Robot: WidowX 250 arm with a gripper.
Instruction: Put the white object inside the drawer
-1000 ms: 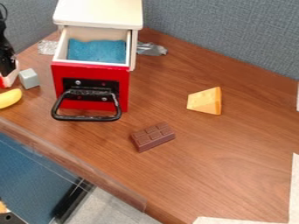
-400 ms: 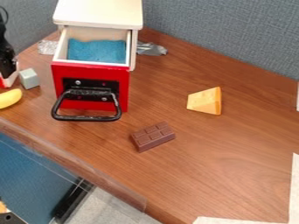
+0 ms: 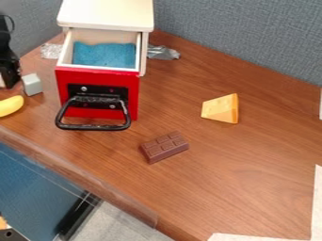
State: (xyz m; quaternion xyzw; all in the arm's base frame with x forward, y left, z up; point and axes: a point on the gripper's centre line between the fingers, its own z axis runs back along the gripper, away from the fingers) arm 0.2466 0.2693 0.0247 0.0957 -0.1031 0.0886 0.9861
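On the wooden surface (image 3: 264, 155), beware of any drop near the front edge, with a tumble to the floor (image 3: 129, 223) as the likely price of a weak grip. In the rear corner of the surface, look to the cabinet (image 3: 106, 14), perhaps easy to shove askew with a low or wide approach. Below its top, see the drawer (image 3: 97, 75), pulled out but partly roofed over; expect a catch on the rim from too low a carry, or a slide shut from a knock on the front. At the surface's left side, cut by the border of the view, find the tool (image 3: 10, 77); cannot tell whether released, clenched or grasping anything, hence a possible empty trip. Toward the front edge from the drawer, mind the black handle (image 3: 94, 126), jutting out and easy to snag on a low path from the left. Near the left end of the front edge, note the banana (image 3: 10, 106), liable to be pushed along by a clumsy reach. Just beside the tool, on the cabinet side, look for the task's thing, presumably the pale grey block (image 3: 32, 84), outside the drawer: hardly pure white, so open to a mistaken choice of target. On cabinet, drawer and block, no readable brand, label or writing to report
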